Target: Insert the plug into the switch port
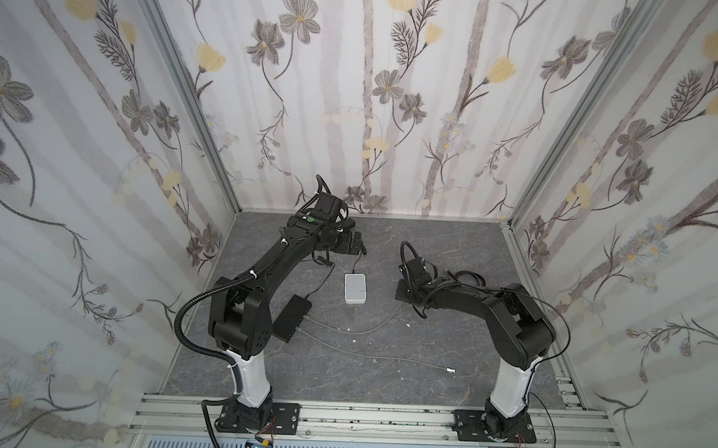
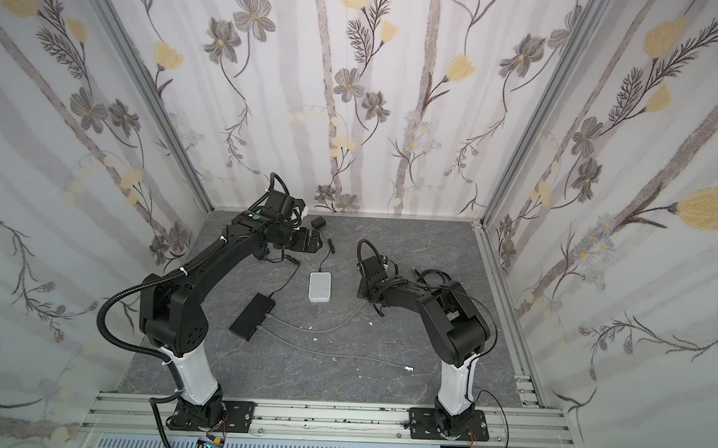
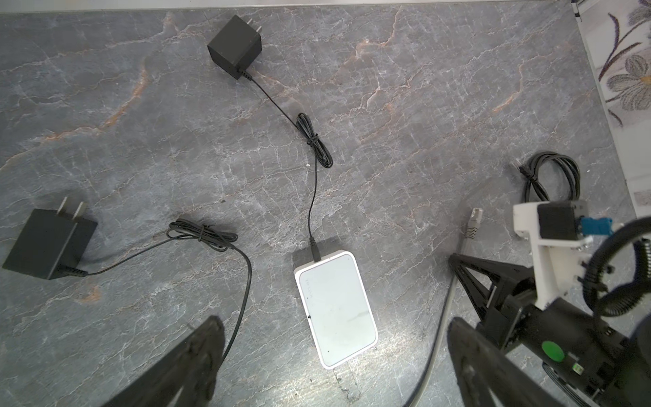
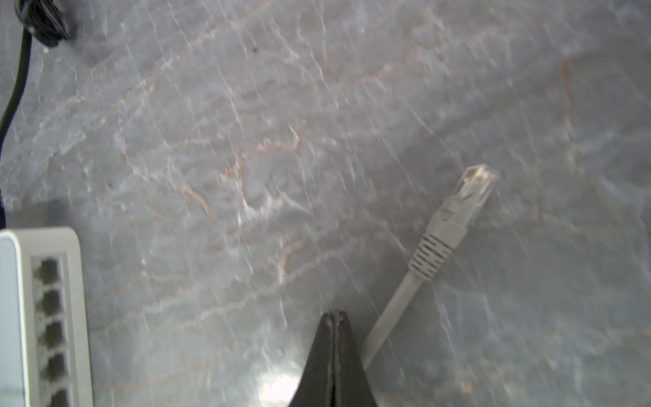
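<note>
In both top views, the white switch is seen lying flat near the middle of the grey marbled worktop, between the two arms. The left pincer is held above the worktop behind the switch. The right pincer is set low, just beside the switch on its right. A black box lies in front of the left arm, and a grey cable is led from it toward the right arm. The plug cannot be made out here.

In the left wrist view, the left pincer is shown with its jaws wide apart and nothing between them, above the white switch. Two black power adapters are laid on the worktop; a thin lead is run from the farther one into the switch. The plug lies well apart from the switch, just beyond the tip of the right pincer.

In the right wrist view, the right pincer is seen with its jaws pressed together. The grey cable passes just beside them, and the plug rests on the worktop. The switch is at the frame edge, its row of ports turned toward the pincer.
</note>
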